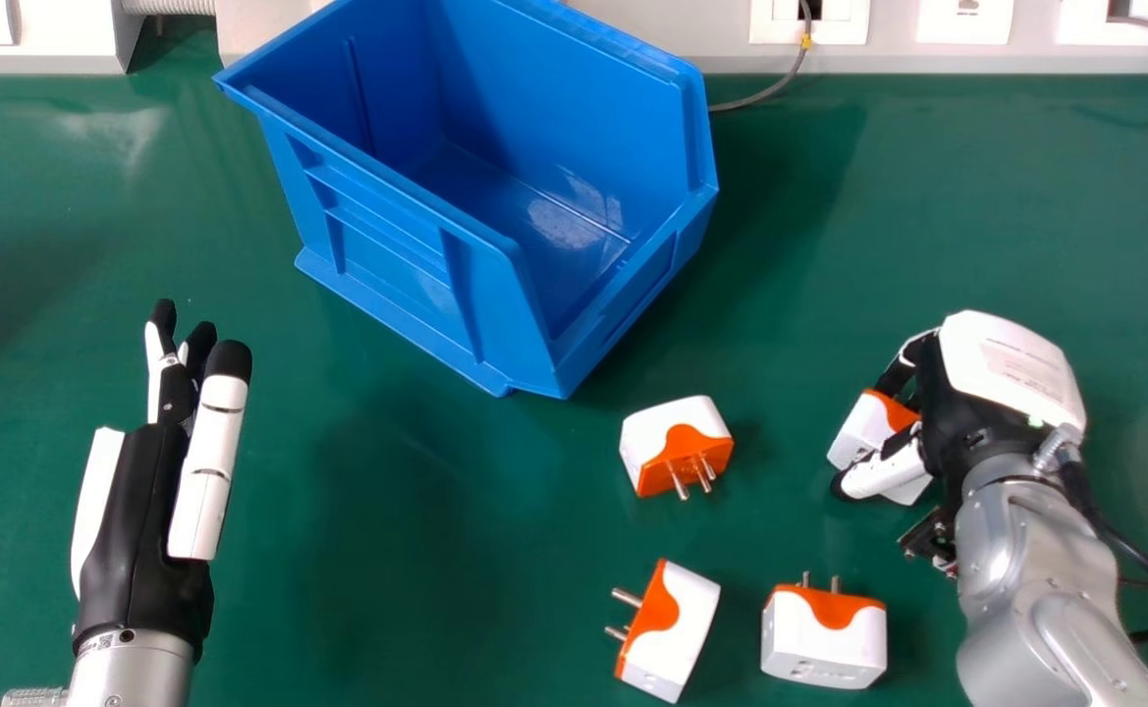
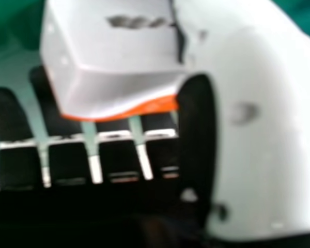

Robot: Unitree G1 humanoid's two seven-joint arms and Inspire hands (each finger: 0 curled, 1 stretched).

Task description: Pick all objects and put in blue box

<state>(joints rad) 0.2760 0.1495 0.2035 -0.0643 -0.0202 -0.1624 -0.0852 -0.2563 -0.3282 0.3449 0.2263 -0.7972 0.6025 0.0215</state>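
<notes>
Covering part of 1 adapter (image 1: 858, 432), the right hand (image 1: 956, 407) seems to pinch it; left hand (image 1: 146, 511) straight-fingered

green table (image 1: 927, 196), sockets (image 1: 966, 20), grey cable (image 1: 762, 96)

Head view: bright, even illumination of the green table (image 1: 927, 196), with pale glare at upper left; soft shadows lie at lower centre and to the right of the blue box (image 1: 392, 231), whose floor bears whitish reflections. Right hand view: bright at right, near-black along the bottom edge; contours blurred.
</notes>
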